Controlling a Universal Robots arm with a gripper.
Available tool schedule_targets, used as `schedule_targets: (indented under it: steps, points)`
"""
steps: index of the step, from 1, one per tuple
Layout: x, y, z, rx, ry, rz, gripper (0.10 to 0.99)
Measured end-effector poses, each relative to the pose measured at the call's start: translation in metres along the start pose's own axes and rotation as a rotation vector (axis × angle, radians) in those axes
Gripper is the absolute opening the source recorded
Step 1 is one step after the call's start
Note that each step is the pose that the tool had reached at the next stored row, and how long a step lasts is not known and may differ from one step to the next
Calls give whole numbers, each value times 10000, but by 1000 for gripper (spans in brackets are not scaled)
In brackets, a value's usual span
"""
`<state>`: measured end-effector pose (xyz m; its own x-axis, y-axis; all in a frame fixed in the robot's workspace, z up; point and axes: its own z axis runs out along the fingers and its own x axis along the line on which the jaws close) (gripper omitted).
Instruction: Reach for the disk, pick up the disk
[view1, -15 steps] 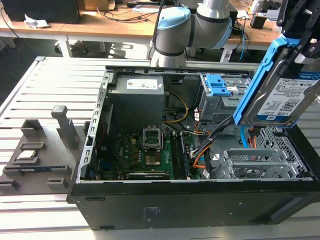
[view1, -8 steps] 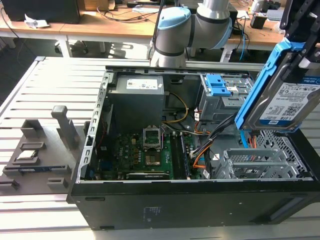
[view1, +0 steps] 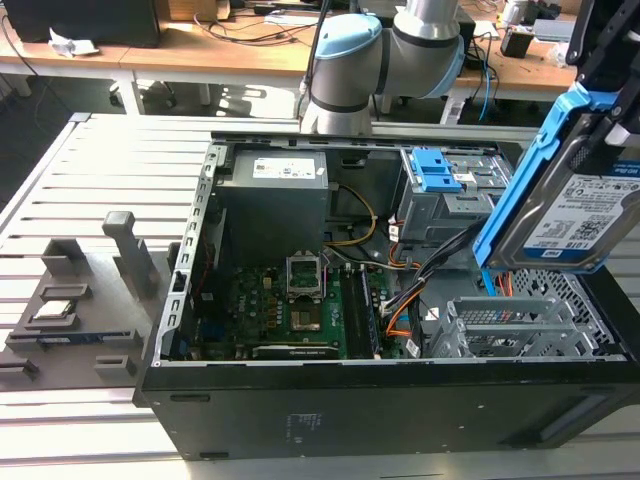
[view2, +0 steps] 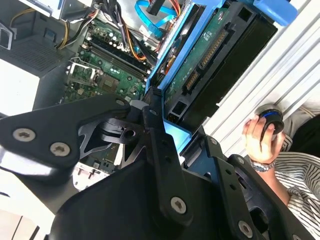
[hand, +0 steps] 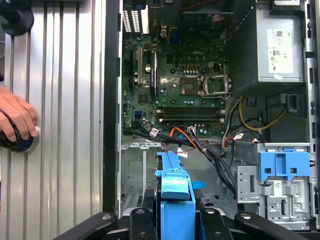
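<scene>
The disk (view1: 575, 215) is a silver-grey hard drive with a white-and-blue label in a blue carrier frame. It hangs tilted in the air above the open computer case (view1: 300, 400), at the exterior view's right. My gripper (view1: 605, 105) is shut on its upper end. In the second wrist view the black fingers (view2: 157, 145) clamp the blue frame, and the disk's (view2: 210, 55) green circuit-board underside faces the camera. In the first wrist view the disk's blue frame (hand: 172, 175) stands edge-on between the fingers of my gripper (hand: 175, 217).
Inside the case lie the motherboard (view1: 290, 300), a grey power supply (view1: 275, 190), loose cables and a metal drive cage (view1: 510, 325). A blue plastic latch sits on the metal drive bay. A person's hand (hand: 15, 117) rests on a black knob on the slatted table (hand: 60, 100). A grey fixture (view1: 70, 310) stands left of the case.
</scene>
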<state>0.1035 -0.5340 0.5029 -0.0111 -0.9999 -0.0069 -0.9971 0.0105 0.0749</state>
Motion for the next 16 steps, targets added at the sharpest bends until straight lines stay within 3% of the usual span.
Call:
schedule_targets:
  steps: [4, 16]
  points:
    - [41, -2, 14, 0, -1, 0, 365]
    - [91, -15, 188, -4, 1, 0, 365]
